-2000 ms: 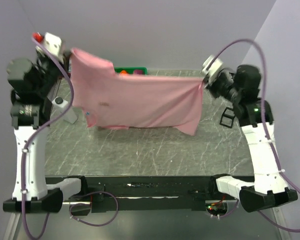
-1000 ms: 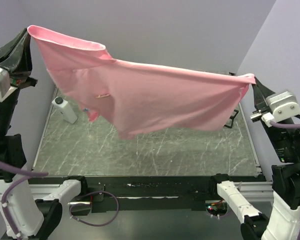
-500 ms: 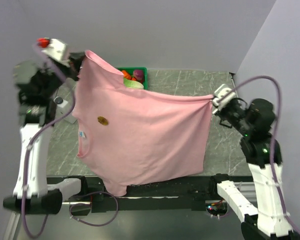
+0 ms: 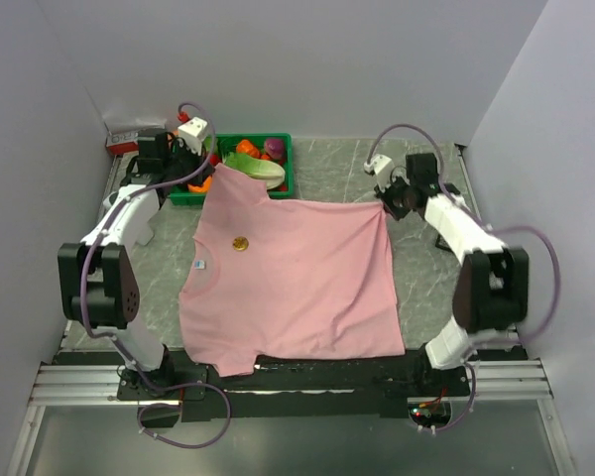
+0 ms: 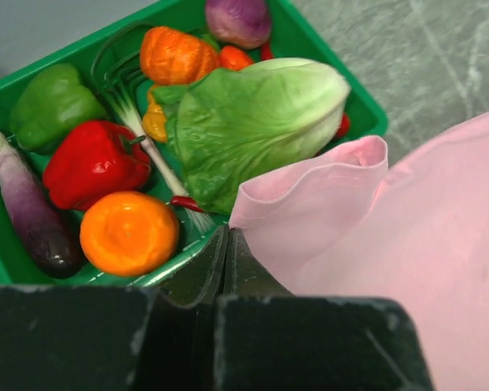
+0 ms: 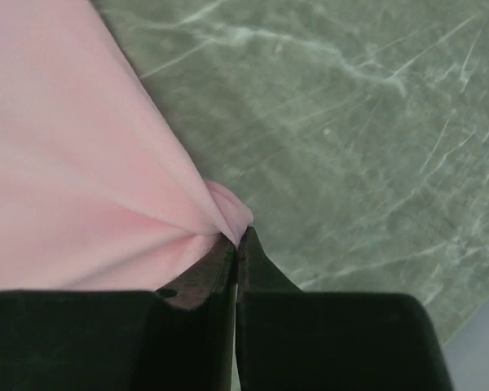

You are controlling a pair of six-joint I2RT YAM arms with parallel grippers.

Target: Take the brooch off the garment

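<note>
Garment point(image 4: 297, 288) is spread out over the table point(image 4: 436, 288), its far edge still held up by both tools, front up, neckline toward the left arm's side and hem toward the right. Brooch point(image 4: 239, 243), a small gold-brown disc, sits on the chest area near the collar and is not yet removed. Left tool point(image 5: 227, 236) is closed, tips pinching the folded edge of the far sleeve, right at the rim of the green tray point(image 4: 278, 139) of vegetables. Right tool point(image 6: 238, 238) is closed on the far hem corner, with the cloth bunched into a small tuck at its tips.

Judged progress: about midway. Spreading the garment looks nearly done and the brooch is exposed and unobstructed, well apart from both tools. Left to do: let go of a corner, reach the brooch, grip it, and pull it free while the cloth is held down. Whether the pin clasp is open cannot be told.
</note>
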